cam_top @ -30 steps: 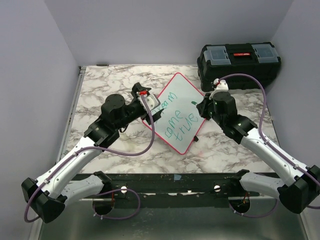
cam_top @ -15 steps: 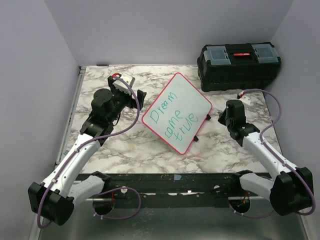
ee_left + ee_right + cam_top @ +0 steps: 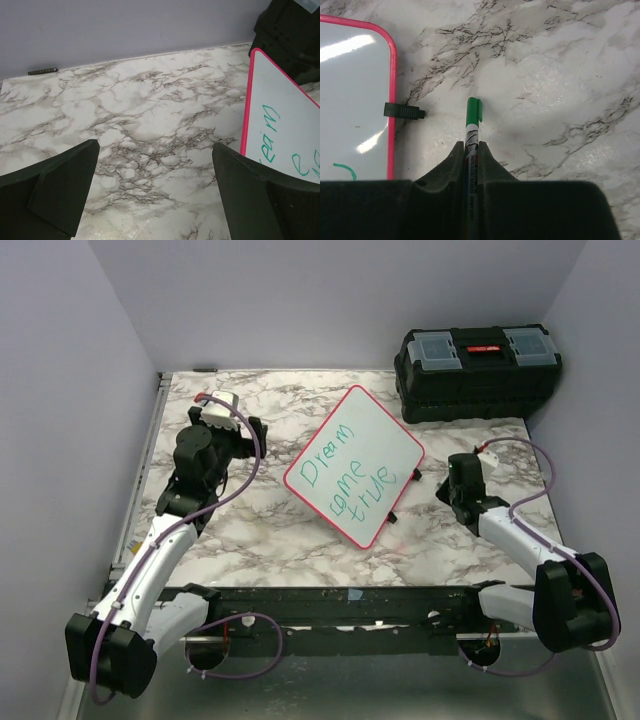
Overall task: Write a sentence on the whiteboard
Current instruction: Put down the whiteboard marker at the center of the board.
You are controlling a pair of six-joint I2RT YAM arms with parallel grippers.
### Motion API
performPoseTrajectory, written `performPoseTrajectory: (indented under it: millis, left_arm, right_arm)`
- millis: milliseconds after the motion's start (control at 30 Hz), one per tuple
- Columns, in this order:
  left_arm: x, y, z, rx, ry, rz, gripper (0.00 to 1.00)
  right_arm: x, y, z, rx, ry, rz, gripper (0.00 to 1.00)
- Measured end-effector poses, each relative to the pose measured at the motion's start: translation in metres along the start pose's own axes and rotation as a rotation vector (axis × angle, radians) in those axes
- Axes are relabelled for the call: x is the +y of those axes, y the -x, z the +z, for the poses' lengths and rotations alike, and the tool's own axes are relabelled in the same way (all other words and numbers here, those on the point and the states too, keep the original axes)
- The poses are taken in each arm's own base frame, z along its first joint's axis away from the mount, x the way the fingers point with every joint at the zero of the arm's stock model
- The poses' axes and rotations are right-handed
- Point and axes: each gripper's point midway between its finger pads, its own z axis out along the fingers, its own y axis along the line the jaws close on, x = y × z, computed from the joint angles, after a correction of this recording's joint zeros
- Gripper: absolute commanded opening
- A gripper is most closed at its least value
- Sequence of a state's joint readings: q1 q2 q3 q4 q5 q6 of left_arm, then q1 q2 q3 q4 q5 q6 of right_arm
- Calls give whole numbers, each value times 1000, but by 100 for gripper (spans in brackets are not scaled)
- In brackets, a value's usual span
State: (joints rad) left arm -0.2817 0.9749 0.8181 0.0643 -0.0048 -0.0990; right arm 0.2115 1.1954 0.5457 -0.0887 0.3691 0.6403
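Your right fingers (image 3: 451, 167) clamp a green marker (image 3: 473, 117), its capped end pointing ahead over the table (image 3: 560, 75). The whiteboard (image 3: 350, 85), bearing the sentence (image 3: 345, 472) "Dream come true", stands tilted to their left. Your left gripper (image 3: 155, 150) gapes wide and empty, the board at its right.

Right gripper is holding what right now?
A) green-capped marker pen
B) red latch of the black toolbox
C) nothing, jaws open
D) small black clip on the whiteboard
A: the wrist view shows the right gripper shut on the green-capped marker pen, beside the pink-rimmed white whiteboard.
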Motion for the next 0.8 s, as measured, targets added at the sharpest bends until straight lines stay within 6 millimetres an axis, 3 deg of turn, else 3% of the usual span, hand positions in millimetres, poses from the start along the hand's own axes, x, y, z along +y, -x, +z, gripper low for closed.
performPoseTrajectory:
  millis: [233,400,600,800]
  left_arm:
    - [22,-4,-4,-25,94,-46,98]
    - [31,-6,-6,-40,137,-66,99]
    - [37,-5,-7,-63,164,-78,99]
    - [42,-3,-7,-84,187,-83,99]
  right_arm:
    - [-5,-6,1,0,-4,25,38]
    - [-7,-4,-2,-9,-2,39,69]
    - [-6,-1,-5,-19,5,44,99]
    - [2,19,-17,-46,27,36,100]
